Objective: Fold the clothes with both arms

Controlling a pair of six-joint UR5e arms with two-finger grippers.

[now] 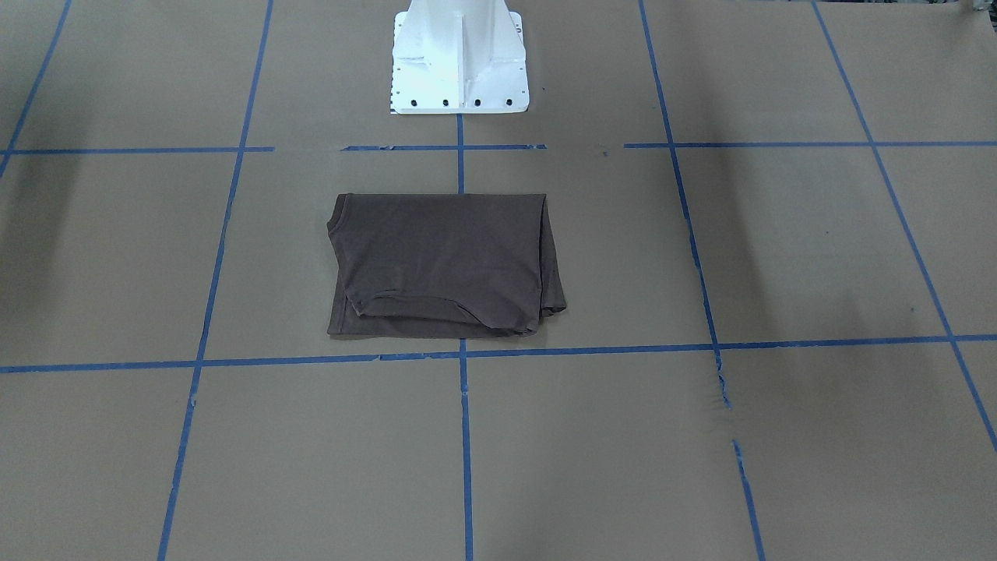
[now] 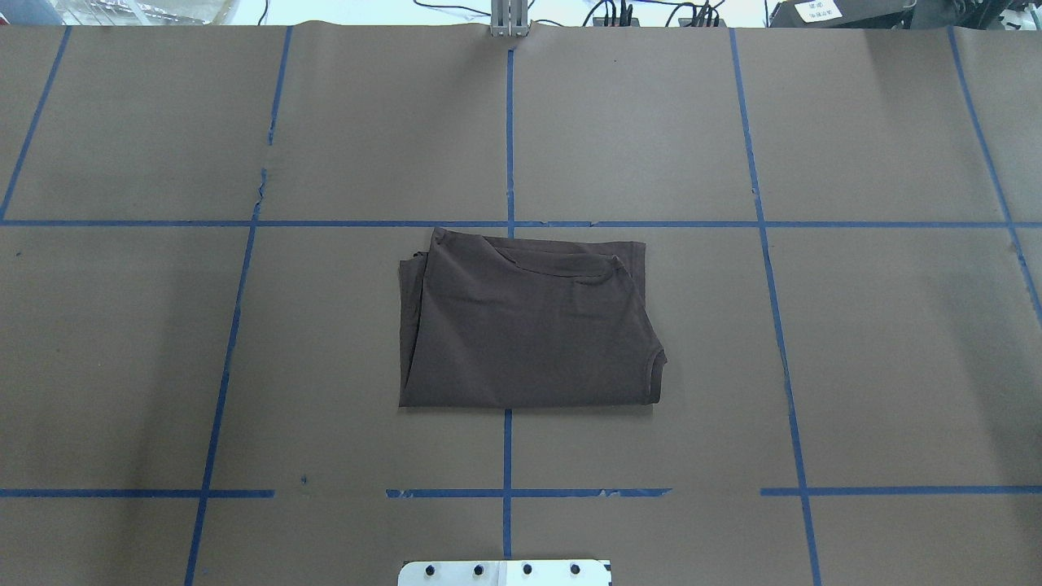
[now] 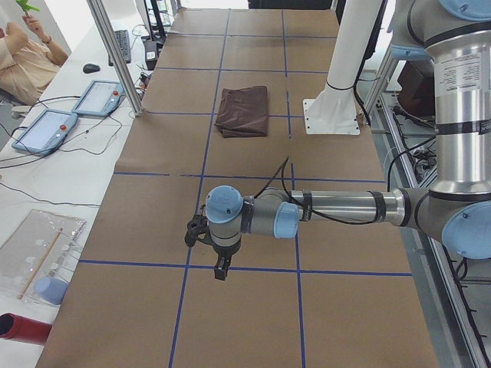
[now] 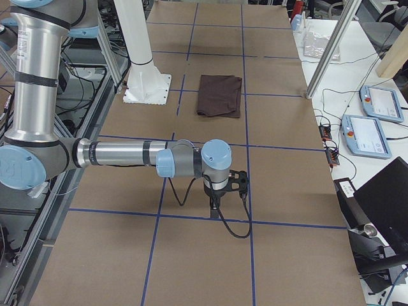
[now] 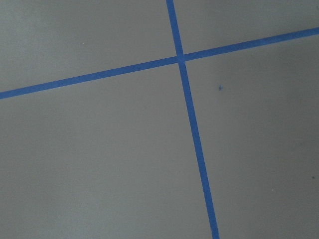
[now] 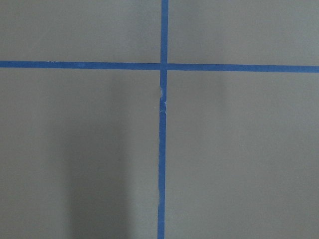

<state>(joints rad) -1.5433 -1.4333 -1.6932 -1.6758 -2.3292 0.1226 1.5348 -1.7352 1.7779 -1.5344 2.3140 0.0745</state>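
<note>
The dark brown T-shirt (image 2: 529, 321) lies folded into a neat rectangle on the counter (image 2: 814, 366), near the front of the white pedestal (image 1: 458, 62) and across a blue tape line (image 2: 506, 122). The left arm (image 3: 337, 207) and the right arm (image 4: 121, 154) reach high over the counter, well apart from the pedestal. The left hand (image 3: 220, 270) and the right hand (image 4: 215, 208) point down, but whether they are released or clenched cannot be told.
</note>
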